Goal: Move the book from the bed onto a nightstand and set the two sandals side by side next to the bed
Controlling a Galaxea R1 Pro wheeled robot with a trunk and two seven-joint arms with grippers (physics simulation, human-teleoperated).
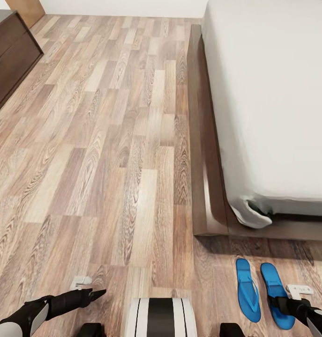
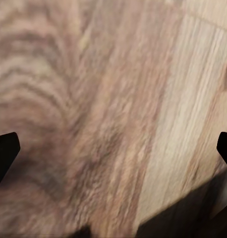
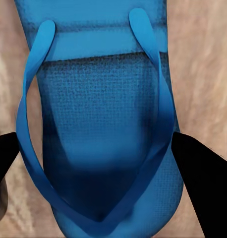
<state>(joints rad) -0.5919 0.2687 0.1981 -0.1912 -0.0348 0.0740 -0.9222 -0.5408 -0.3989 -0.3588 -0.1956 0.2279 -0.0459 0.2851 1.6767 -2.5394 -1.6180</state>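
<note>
From the head camera, the two blue sandals lie side by side on the wood-plank floor (image 1: 109, 154) just off the foot corner of the bed (image 1: 273, 103): the left sandal (image 1: 248, 289) is free, while the right sandal (image 1: 274, 290) has the right gripper (image 1: 285, 305) over its toe end, the dark forearm reaching in low from the lower right corner. The left arm stretches forward near the floor at the lower left, its left gripper (image 1: 93, 295) pointing toward the robot's white base (image 1: 158, 318), well apart from the sandals. A dark cabinet (image 1: 11, 56) stands at the upper left. In the left wrist camera the fingertips (image 2: 5, 151) sit far apart at the frame's edges with bare planks between them (spread wide, nothing held). In the right wrist camera the sandal's sole and straps (image 3: 101, 129) lie between the two dark fingers (image 3: 202, 188), which stand spread on either flank of it; whether they touch the sandal I cannot tell.
</note>
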